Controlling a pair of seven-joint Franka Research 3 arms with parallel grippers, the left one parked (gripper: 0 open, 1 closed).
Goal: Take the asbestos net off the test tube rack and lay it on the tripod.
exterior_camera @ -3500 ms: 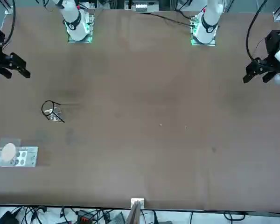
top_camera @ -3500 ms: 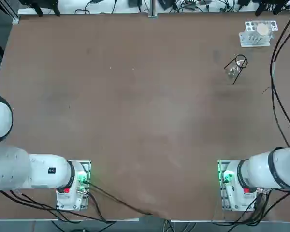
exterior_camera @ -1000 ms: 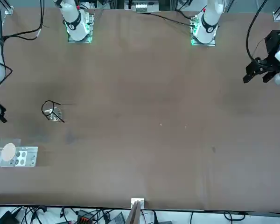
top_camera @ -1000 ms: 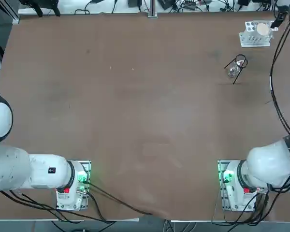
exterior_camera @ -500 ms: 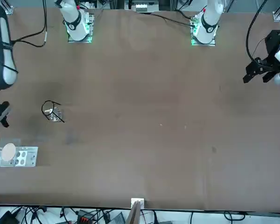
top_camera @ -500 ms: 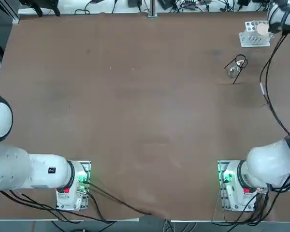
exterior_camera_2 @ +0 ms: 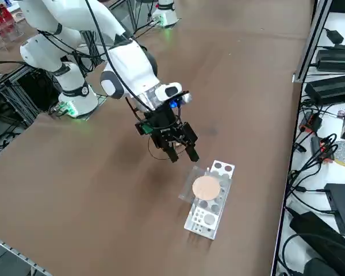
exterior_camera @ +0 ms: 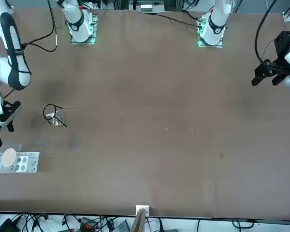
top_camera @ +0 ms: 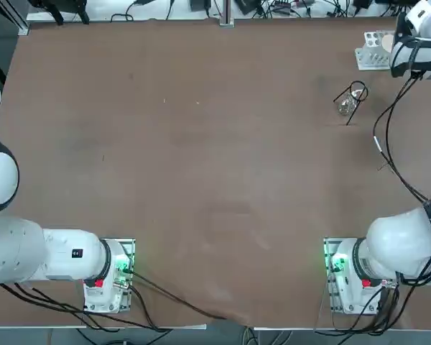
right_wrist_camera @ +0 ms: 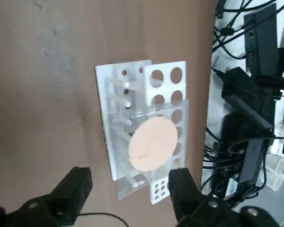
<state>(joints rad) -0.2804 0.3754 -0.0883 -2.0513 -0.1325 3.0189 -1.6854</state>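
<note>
**Right claw hangs open above the rack, net not yet lifted**

The brown table (exterior_camera_2: 75, 167) takes up most of the room in front of me. Over its far right corner the white right arm (exterior_camera_2: 126, 63) reaches out and bends down, and its right gripper (exterior_camera_2: 180, 148) hangs in the air just beside the test tube rack (exterior_camera_2: 214, 201), fingers (right_wrist_camera: 75, 187) spread wide with nothing between them. The white rack stands on the table near the edge. On top of it lies the asbestos net (right_wrist_camera: 151, 143), its pale round disc facing up, covering part of the holes. The tripod (top_camera: 350, 100) stands apart from the rack, nearer the table's middle, bare.
</note>
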